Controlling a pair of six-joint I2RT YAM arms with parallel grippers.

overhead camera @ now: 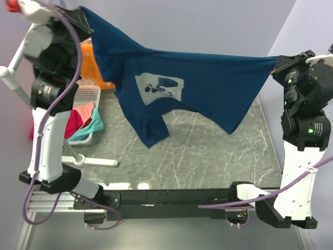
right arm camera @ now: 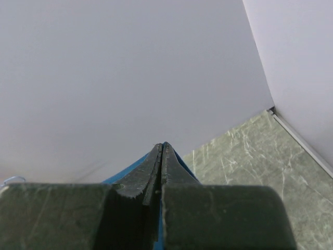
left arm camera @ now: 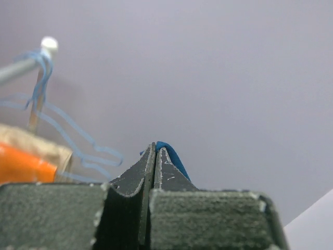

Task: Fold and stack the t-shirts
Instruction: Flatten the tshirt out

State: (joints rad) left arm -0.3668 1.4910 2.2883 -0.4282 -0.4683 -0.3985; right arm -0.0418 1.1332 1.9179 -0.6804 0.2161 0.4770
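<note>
table [overhead camera: 208, 156]: grey, marbled | white basket [overhead camera: 87, 95] sat on it, pink and teal cloth [overhead camera: 83, 119] inside | white stand foot [overhead camera: 96, 160] lay just beside the basket

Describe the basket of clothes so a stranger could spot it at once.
Start at the grey marble table and go to its left edge, beside the left arm. The white perforated basket sits there, the only container, holding pink and teal clothes.

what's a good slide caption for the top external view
A navy t-shirt hangs stretched above the table between the left gripper and right gripper.
</note>
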